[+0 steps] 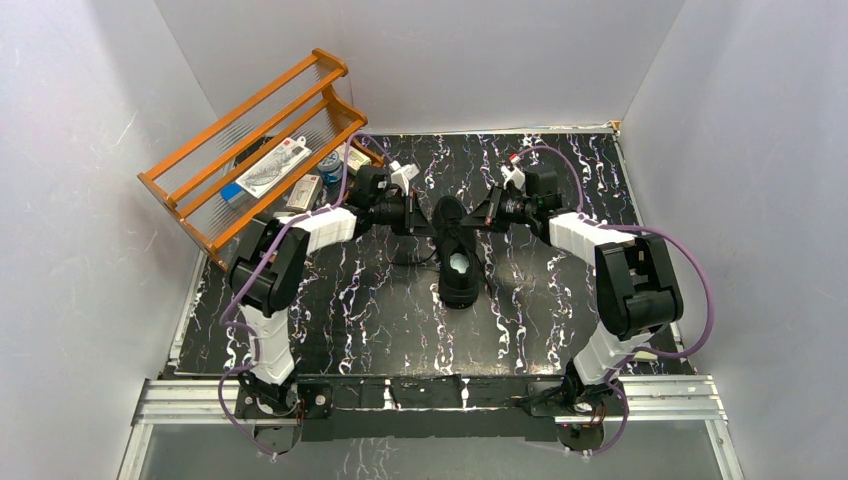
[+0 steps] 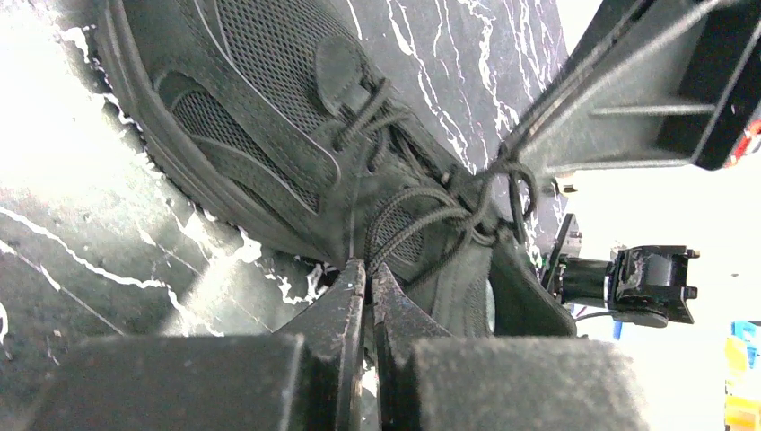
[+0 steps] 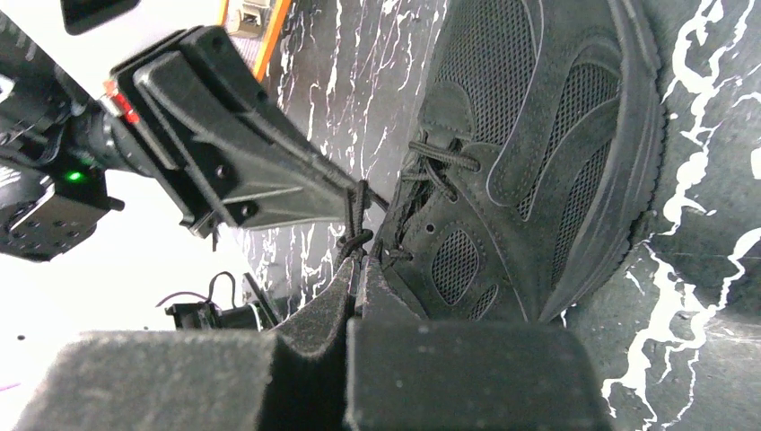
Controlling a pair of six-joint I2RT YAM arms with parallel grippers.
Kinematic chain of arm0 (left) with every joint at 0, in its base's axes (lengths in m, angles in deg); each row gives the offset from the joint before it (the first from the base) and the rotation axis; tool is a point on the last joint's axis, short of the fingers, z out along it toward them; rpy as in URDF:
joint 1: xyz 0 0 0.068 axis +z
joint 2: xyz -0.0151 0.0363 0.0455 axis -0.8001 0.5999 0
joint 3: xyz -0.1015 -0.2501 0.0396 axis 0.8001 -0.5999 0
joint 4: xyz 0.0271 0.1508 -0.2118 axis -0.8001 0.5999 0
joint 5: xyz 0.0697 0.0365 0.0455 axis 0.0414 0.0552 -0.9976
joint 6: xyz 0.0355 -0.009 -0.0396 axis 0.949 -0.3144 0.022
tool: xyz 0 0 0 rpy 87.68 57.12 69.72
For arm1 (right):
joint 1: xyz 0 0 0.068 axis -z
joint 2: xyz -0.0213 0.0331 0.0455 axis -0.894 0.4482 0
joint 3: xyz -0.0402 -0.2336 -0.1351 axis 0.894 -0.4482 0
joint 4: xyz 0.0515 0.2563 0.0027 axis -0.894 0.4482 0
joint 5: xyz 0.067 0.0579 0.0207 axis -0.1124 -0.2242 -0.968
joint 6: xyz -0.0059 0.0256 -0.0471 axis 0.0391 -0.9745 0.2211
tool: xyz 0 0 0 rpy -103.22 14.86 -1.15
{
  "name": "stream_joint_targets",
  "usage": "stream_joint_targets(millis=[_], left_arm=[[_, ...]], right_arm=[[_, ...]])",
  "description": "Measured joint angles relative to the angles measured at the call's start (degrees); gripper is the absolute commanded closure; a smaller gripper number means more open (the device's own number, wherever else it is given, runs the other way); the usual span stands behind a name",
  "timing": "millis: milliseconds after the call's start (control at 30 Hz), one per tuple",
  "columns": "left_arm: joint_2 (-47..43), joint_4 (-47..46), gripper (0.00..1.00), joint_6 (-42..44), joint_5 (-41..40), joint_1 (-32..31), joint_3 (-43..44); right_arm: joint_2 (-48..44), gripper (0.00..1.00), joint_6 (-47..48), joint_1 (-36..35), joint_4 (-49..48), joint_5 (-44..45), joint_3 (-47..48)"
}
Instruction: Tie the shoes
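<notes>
1. The black sneaker [image 1: 459,265] lies mid-table [image 1: 400,330] between both grippers, toe pointing away from the arm bases.
2. The left gripper [image 2: 369,274] is pinched closed on a strand of the laces [image 2: 413,220].
3. The right gripper [image 3: 356,269] is likewise clamped on the laces.
4. Print on the packets [image 1: 270,165] in the orange rack [image 1: 240,115] is too small to read.

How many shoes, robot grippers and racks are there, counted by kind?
Black sneaker: 1
Grippers: 2, left gripper and right gripper, both shut on the laces
Orange rack: 1
Total: 4
</notes>
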Motion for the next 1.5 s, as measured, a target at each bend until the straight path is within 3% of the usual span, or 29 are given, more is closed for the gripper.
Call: stream_joint_targets(millis=[800, 1500], left_arm=[[-16.65, 5.31, 1.0, -16.63, -10.49, -2.75, -15.02], [-22.03, 16.52, 1.0, -19.89, -22.12, -3.26, -17.68]], right_arm=[[-2.95, 1.0, 11.58, 0.0, 21.0, 12.79, 5.09], [-3.5, 1.0, 12.72, 1.25, 31.95, 25.42, 9.4]])
